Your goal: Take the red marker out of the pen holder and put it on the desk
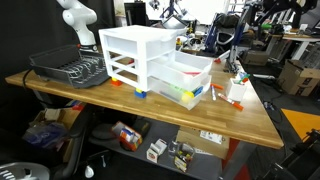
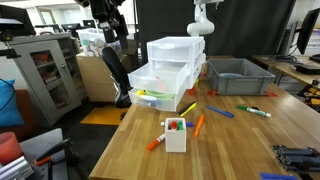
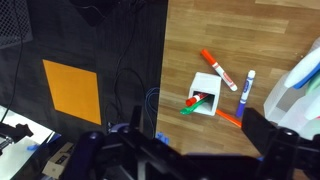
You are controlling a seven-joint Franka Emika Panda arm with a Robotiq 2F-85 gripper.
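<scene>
The jaws are spread wide with nothing between them. Their dark, blurred fingers [image 3: 272, 142] fill the lower edge of the wrist view. Well beyond the jaws, roughly in line with the gap between them, the white pen holder [image 3: 207, 92] stands on the wooden surface [image 3: 250, 30], close to its edge. The red marker [image 3: 195, 100] is in the holder, its end showing at the opening next to a green marker [image 3: 187, 110], well apart from the jaws. Just past the holder, farther from the jaws, an orange-red marker with white bands [image 3: 218, 68] lies flat on the surface. A blue marker [image 3: 247, 88] lies beside it. A plain orange stick [image 3: 229, 117] lies nearer the jaws than the blue marker, just beside the holder. The white drawer unit [image 3: 303, 75] sits off to the side of the marked finger. In an exterior view the holder [image 2: 175, 137] is upright, with red and green showing at its top.
</scene>
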